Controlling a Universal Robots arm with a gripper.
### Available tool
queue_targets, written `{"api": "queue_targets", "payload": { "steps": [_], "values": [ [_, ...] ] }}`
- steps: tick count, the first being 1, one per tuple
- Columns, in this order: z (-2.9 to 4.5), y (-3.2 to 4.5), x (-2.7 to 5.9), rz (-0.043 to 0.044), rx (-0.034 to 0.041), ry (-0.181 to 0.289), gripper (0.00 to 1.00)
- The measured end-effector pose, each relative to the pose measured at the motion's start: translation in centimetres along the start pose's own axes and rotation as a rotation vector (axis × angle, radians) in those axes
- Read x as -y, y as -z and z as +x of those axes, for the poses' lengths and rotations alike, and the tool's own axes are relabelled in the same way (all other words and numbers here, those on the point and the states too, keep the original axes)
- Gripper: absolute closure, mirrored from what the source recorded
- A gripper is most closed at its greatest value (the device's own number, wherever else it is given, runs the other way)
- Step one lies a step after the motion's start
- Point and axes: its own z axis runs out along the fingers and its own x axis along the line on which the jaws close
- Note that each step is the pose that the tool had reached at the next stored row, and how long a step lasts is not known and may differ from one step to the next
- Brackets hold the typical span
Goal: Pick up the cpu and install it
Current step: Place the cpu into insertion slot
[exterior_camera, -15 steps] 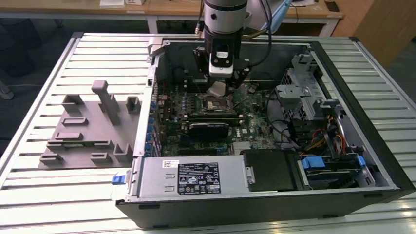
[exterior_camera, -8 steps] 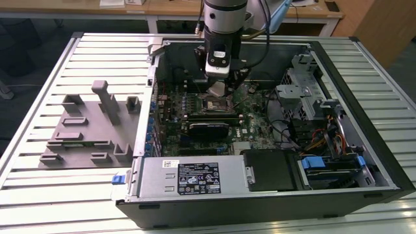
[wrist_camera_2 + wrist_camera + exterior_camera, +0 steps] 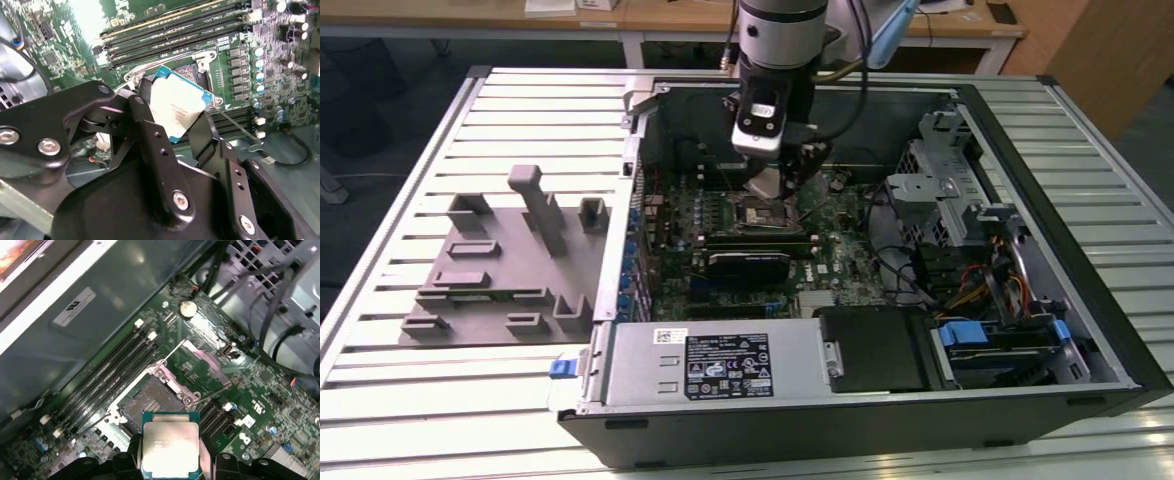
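Observation:
The cpu (image 3: 177,107), a small flat square chip with a pale silver top and a teal rim, sits between the black fingers (image 3: 150,130) of my gripper (image 3: 175,114), which is shut on two opposite edges of it. In the first wrist view the cpu (image 3: 170,445) hangs just short of the open motherboard socket (image 3: 150,402), whose metal load plate (image 3: 200,360) is folded back. In the exterior view my gripper (image 3: 771,190) reaches down into the open computer case, close above the socket (image 3: 761,213).
A grey moulded fixture tray (image 3: 500,265) lies on the slatted table (image 3: 400,150) at the exterior view's left. Inside the case are memory slots (image 3: 107,375), a black card (image 3: 747,262), a power supply (image 3: 707,365), a drive cage (image 3: 961,190) and loose cables (image 3: 947,270).

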Motion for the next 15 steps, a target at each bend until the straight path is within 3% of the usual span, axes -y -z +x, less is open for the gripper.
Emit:
{"api": "queue_targets", "payload": {
  "steps": [15],
  "values": [
    [0.0,-0.08,0.0,0.0056,0.009,-0.234,0.46]
  ]
}}
